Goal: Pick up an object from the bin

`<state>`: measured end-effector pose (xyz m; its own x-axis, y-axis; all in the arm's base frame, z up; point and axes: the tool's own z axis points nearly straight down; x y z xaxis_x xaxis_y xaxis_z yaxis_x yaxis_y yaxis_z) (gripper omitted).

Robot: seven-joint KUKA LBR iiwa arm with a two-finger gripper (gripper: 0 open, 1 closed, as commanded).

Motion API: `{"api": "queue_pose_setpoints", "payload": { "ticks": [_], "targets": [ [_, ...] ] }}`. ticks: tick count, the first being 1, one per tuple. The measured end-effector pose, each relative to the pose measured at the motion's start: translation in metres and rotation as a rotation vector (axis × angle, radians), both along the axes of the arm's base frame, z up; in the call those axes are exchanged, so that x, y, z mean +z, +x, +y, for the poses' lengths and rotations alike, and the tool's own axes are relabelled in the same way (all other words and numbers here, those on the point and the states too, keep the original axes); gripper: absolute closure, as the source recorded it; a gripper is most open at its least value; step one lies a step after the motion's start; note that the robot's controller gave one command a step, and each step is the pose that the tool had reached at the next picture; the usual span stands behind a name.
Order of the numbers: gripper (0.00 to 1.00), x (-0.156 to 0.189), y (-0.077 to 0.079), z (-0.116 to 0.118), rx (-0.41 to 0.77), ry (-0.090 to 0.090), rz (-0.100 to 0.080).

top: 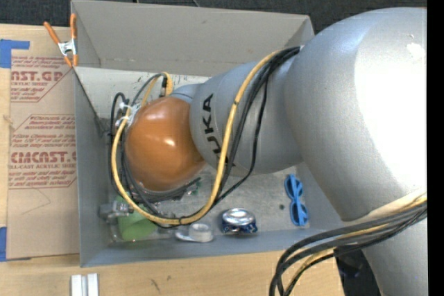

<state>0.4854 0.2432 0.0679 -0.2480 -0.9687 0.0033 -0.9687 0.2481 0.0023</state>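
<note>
A green and clear plastic thing (pixel 132 227) lies in the bin's front left corner, partly hidden under the arm's orange cover and yellow cable. To its right, a small clear, whitish piece (pixel 196 233) rests against the front wall. A crushed blue and silver can (pixel 239 221) sits beside that piece. Further right, a pair of blue toy glasses (pixel 297 201) lies on the floor near the arm.
The big silver arm reaches in from the right and hides most of the bin floor. Its orange cover and looped cables hang over the left half. The bin's walls stand close around the front left corner.
</note>
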Motion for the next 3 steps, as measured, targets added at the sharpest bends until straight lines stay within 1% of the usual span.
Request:
{"api": "queue_pose_setpoints", "payload": {
  "ticks": [1,2,3],
  "targets": [
    [0.0,0.0,0.0,0.0,-0.003,0.003,-0.001],
    [1.0,0.0,0.0,0.0,-0.002,0.004,-0.002],
    [1.0,0.09,0.001,0.003,-0.004,0.008,-0.011]
  ]
}}
